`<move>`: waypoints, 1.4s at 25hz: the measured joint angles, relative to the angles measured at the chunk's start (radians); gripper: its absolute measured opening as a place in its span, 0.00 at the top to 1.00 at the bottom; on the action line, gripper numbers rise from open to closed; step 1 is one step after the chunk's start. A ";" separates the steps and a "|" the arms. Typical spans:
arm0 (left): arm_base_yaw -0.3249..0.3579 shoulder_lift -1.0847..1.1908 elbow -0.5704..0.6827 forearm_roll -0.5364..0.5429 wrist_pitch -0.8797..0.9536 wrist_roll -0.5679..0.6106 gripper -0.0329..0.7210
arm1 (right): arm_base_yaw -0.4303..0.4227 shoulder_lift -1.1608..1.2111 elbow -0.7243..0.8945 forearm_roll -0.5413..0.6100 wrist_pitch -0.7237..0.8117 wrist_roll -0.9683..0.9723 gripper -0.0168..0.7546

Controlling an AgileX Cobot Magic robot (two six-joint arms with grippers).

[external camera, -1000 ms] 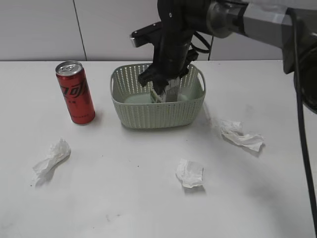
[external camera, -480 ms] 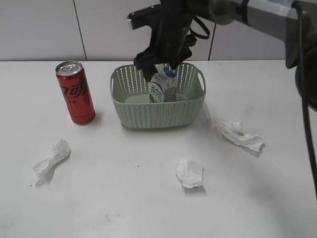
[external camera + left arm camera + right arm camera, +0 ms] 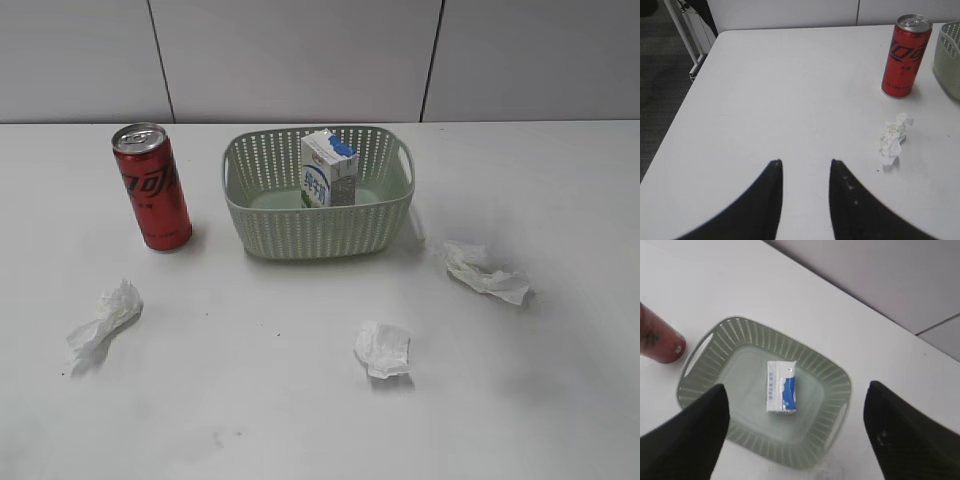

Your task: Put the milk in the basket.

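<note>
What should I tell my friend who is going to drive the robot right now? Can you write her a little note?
Left gripper: open, holding nothing, over bare table well left of the red can.
Right gripper: open wide, holding nothing, high above the basket.
The milk stands upright inside the basket, near the middle, and nothing is touching it.
Done: the milk is in the basket.
Left: nothing for the task that I can see. The red can and three crumpled tissues sit on the table outside the basket and are not part of the job.
</note>
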 joint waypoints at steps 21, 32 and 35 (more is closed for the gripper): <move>0.000 0.000 0.000 0.000 0.000 0.001 0.64 | 0.000 -0.984 1.161 -0.097 -0.063 0.180 0.22; 0.000 0.000 0.000 0.000 0.000 0.000 0.64 | 0.000 -1.460 1.597 -0.063 -0.056 0.186 0.12; 0.000 0.000 0.000 0.000 0.000 0.000 0.64 | 0.000 -1.511 1.697 -0.059 -0.057 0.186 0.12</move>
